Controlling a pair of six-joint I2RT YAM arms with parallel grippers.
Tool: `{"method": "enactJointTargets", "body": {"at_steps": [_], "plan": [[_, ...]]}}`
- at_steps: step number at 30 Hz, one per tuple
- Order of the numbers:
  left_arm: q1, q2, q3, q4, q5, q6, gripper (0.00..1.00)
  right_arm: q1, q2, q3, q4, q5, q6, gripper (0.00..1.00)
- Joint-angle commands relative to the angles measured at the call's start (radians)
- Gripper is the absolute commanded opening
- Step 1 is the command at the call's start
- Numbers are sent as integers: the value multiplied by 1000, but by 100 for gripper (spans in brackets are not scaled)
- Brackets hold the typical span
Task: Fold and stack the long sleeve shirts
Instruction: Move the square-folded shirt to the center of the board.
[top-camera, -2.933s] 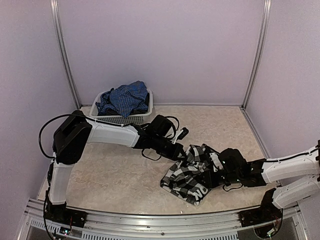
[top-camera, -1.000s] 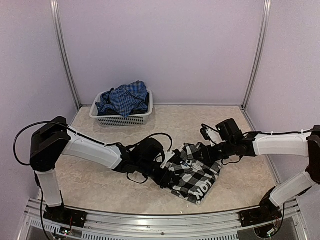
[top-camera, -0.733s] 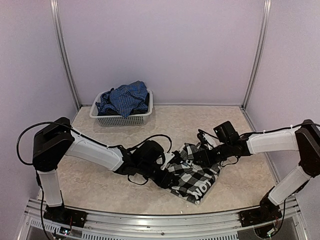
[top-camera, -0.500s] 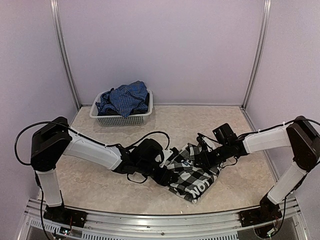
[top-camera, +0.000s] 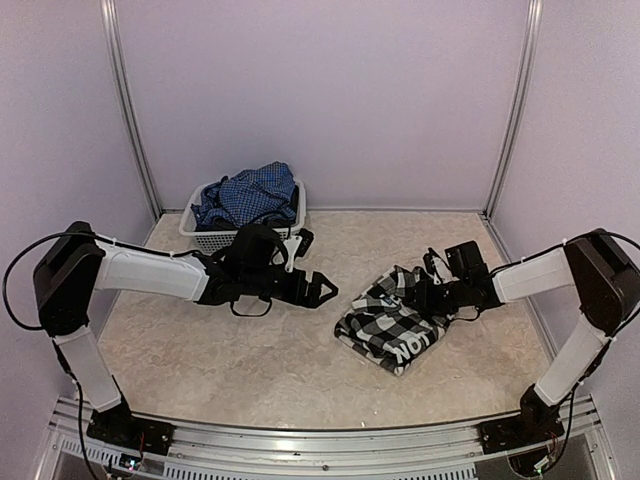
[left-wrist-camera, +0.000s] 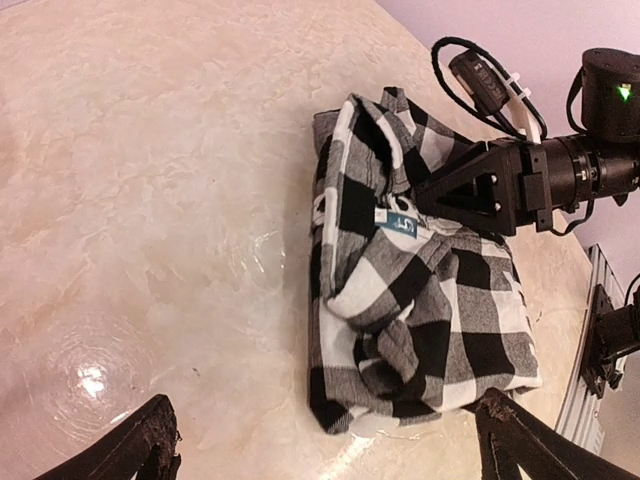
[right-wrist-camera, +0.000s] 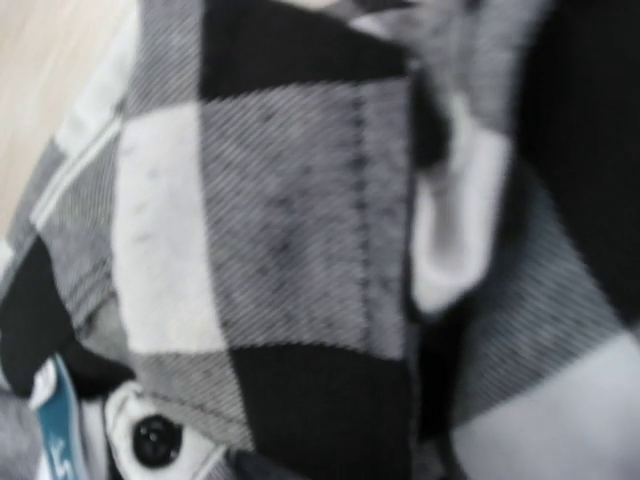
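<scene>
From above, the left pincer hangs over the bare tabletop with its jaws spread wide and nothing between them, well apart from the black-and-white checked shirt, which lies in a rough bundle right of centre with white block letters showing on its near corner. The right pincer reaches in from the right and is pushed into the far edge of that bundle; whether it is pinching the cloth I cannot tell. The blue shirt is heaped in the white mesh basket at the back left, against the wall. In the left wrist view, the two dark fingertips stand far apart at the bottom corners, and the checked shirt lies ahead of them, crumpled, a small teal label near its collar, the right arm's black tip buried in the folds there. The right wrist view is filled by blurred check cloth, with a dark button low at the left; no fingers show
</scene>
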Motion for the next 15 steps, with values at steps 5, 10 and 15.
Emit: {"method": "enactJointTargets", "body": {"at_steps": [5, 10, 15], "plan": [[13, -43, 39, -39, -31, -35, 99, -186, 96, -54, 323, 81, 319, 45], [14, -53, 30, -55, -57, -40, 99, -257, 208, 25, 417, 99, 413, 45], [29, -54, 31, -64, -71, -49, 99, -271, 313, 143, 463, 156, 498, 43]]}}
